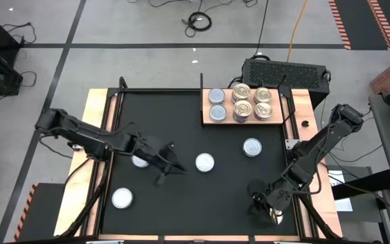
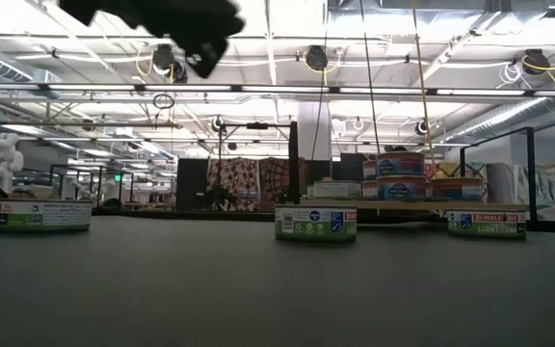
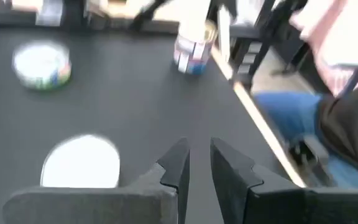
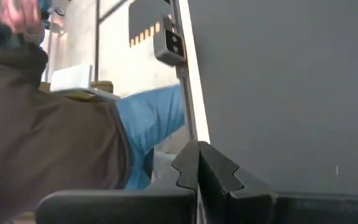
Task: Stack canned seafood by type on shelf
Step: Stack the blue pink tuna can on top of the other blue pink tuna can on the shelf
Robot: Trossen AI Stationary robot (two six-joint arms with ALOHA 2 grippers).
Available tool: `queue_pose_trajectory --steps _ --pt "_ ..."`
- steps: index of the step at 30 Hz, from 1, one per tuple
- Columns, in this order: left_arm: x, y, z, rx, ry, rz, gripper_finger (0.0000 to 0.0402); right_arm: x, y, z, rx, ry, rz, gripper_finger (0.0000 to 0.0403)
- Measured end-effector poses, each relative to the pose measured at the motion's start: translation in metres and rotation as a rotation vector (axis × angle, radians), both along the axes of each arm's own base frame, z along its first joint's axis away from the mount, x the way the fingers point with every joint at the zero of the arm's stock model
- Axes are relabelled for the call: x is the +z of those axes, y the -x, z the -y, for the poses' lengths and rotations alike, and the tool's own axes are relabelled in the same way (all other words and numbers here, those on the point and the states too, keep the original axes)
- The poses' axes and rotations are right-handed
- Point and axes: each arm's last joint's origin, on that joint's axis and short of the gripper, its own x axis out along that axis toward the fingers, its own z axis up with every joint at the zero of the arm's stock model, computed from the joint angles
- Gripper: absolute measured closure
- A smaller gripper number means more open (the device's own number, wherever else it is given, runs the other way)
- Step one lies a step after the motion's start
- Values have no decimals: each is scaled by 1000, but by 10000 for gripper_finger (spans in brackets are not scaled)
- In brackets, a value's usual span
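Four silvery tins (image 1: 204,162) lie scattered on the mat; six, perhaps stacked, occupy the wooden shelf (image 1: 208,120).

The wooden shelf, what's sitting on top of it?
On the wooden shelf sit two silvery-top cans at one end and four gold-top cans beside them. From the low view the gold ones look stacked, so lower cans are hidden from above.
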Motion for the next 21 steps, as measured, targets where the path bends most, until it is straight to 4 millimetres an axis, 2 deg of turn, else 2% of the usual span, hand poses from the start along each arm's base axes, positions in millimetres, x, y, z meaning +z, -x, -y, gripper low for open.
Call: queue_pose_trajectory --steps 9,12,17,21 --pt "-30 -65 16 -131 -38 334 336 5 35 -27 -36 -205 -312 403" --pt "-39 -92 22 -156 -68 373 336 1 48 -34 -98 -234 -422 403" --pt "-40 -138 31 -180 -106 415 336 -4 63 -45 -175 -270 -548 403" --pt "-44 -166 35 -214 -164 384 336 -9 74 -53 -139 -261 -626 403"
